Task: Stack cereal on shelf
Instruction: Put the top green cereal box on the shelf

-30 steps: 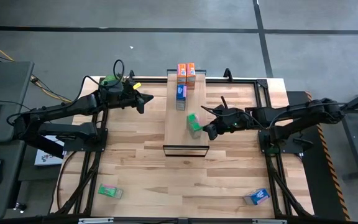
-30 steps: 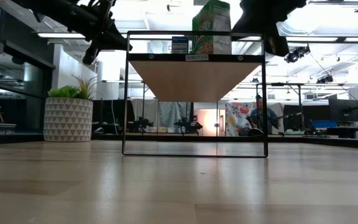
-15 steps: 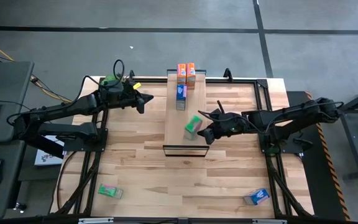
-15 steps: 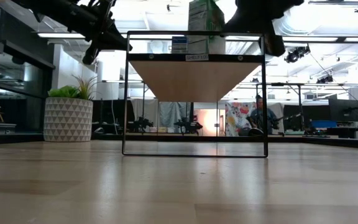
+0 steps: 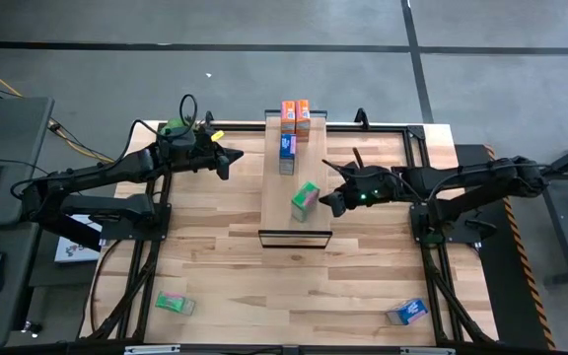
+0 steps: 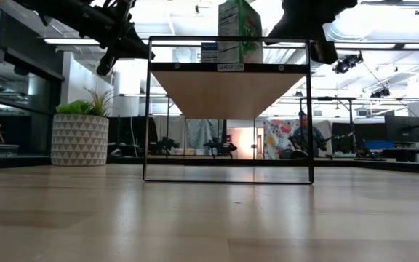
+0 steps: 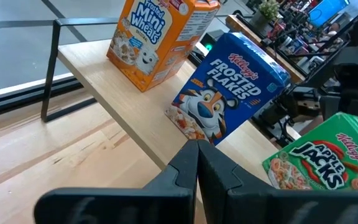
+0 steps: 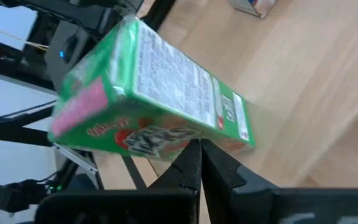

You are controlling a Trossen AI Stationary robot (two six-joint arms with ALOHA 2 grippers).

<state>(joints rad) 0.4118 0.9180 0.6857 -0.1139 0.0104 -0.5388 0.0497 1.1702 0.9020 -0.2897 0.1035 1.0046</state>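
The shelf (image 5: 276,197) stands mid-table. On its plank stand two orange cereal boxes (image 5: 295,116) at the far end, a blue one (image 5: 287,150) in front of them, and a green one (image 5: 305,200), upright, toward the near end (image 6: 237,33). My right gripper (image 5: 325,203) is shut, its tips at the green box's right side (image 8: 196,146). My left gripper (image 5: 237,158) hangs shut to the left of the shelf, pointing at the blue box (image 7: 229,93). One more green box (image 5: 174,303) and one more blue box (image 5: 406,313) lie on the tabletop near the front edge. My right gripper has its shut fingertips (image 8: 191,155) at the lower edge of the green box's side face (image 8: 185,134), coming slanting down from the table's right. The box stands upright on the plank. I cannot tell whether the tips touch it.
A potted plant (image 6: 79,135) stands at the table's far left, behind my left arm. The shelf's black frame (image 6: 149,109) rises from the tabletop. Bare plank (image 5: 294,222) lies between the green box and the shelf's near end.
My right gripper, still shut, went toward the table's left against the green box, then drew back a little toward the right. The green box turned about on the plank and shifted slightly to the left, staying upright.
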